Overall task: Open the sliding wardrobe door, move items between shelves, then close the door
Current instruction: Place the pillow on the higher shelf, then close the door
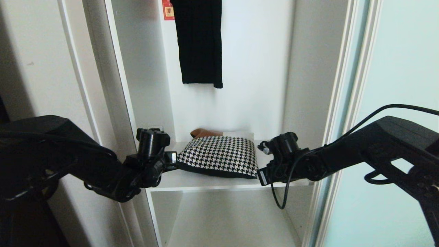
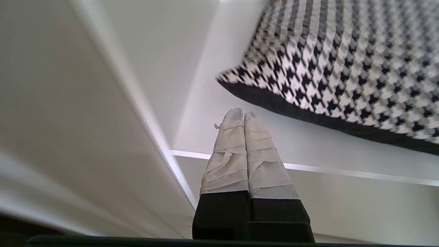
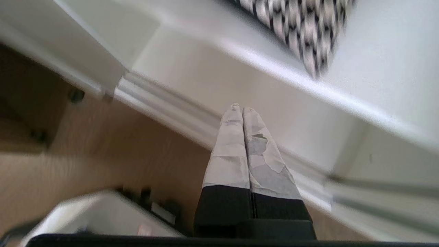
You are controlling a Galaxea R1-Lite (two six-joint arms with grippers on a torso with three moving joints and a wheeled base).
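Flanking cushion point(image 1: 219, 156) | left claw point(image 2: 242, 115), right claw point(image 3: 240, 109) clenched, empty | garment point(image 1: 200, 41) top cropped

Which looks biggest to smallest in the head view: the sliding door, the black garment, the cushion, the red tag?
1. Sliding wardrobe door, though only part shows.
2 and 3. Black ribbed garment and houndstooth cushion: too close to rank, and the garment is cut off by the picture's top edge.
4. Red tag, clearly smallest.
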